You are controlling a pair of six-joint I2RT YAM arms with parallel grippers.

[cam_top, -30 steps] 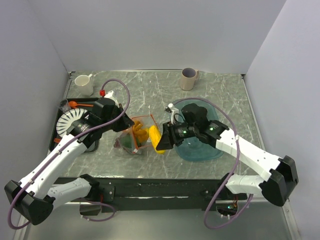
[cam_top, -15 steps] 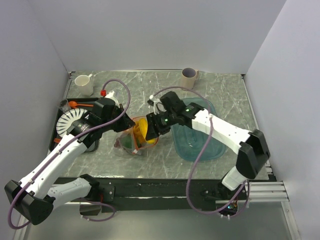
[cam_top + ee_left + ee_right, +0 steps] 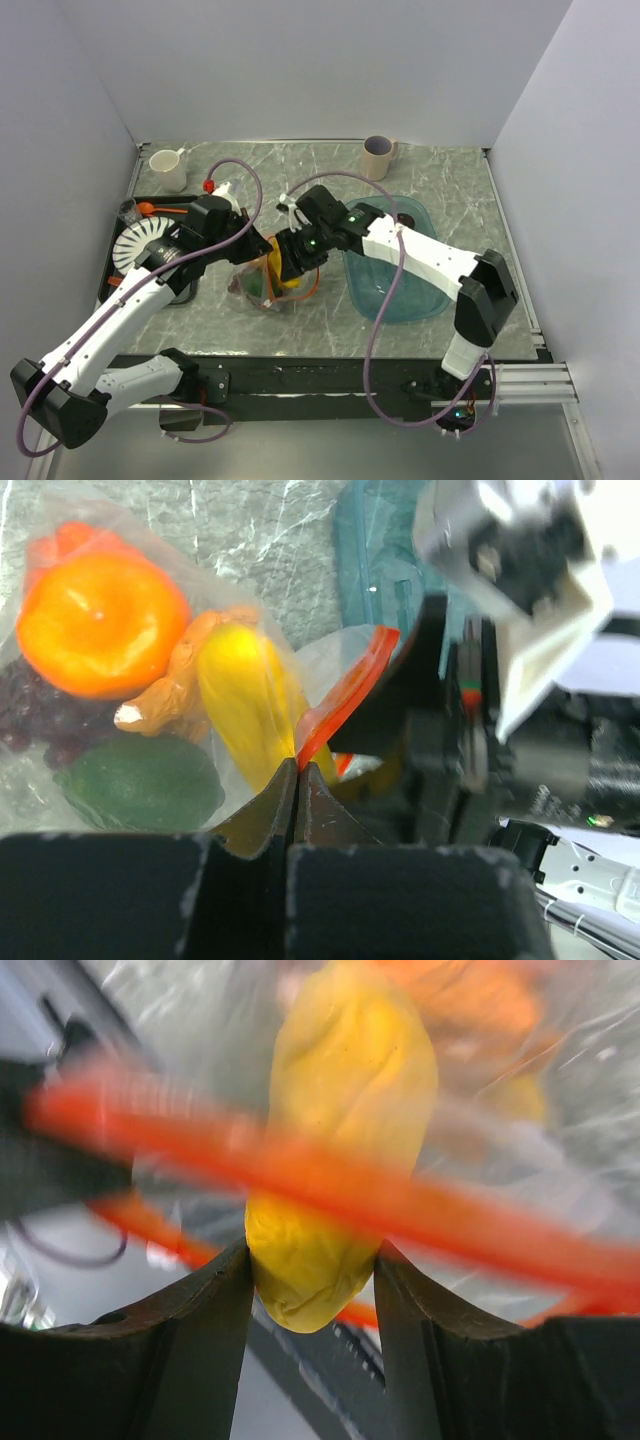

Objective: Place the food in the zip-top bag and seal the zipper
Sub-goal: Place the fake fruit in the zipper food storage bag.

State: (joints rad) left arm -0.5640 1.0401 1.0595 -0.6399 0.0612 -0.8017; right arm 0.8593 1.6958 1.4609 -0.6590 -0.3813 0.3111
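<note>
Clear crinkly zip-top bag (image 3: pixel 255 285), left of centre: my left gripper (image 3: pixel 297 780) is pinched together on its zipper (image 3: pixel 345 685) rim, propping the mouth open. Contents: orange fruit (image 3: pixel 100 620), green fruit (image 3: pixel 140 780). Yellow fruit (image 3: pixel 340 1110), clamped between my right gripper (image 3: pixel 312 1290) fingers, sits at the mouth, apparently ready to drop in.

A clear, crinkly zip-top bag (image 3: pixel 247 285) lies left of the table's middle, its orange-red zipper (image 3: pixel 345 692) gaping open. Inside are an orange fruit (image 3: pixel 100 620), a green fruit (image 3: pixel 140 780) and dark grapes (image 3: pixel 30 715). A yellow banana (image 3: pixel 340 1110) sits in the mouth.
</note>
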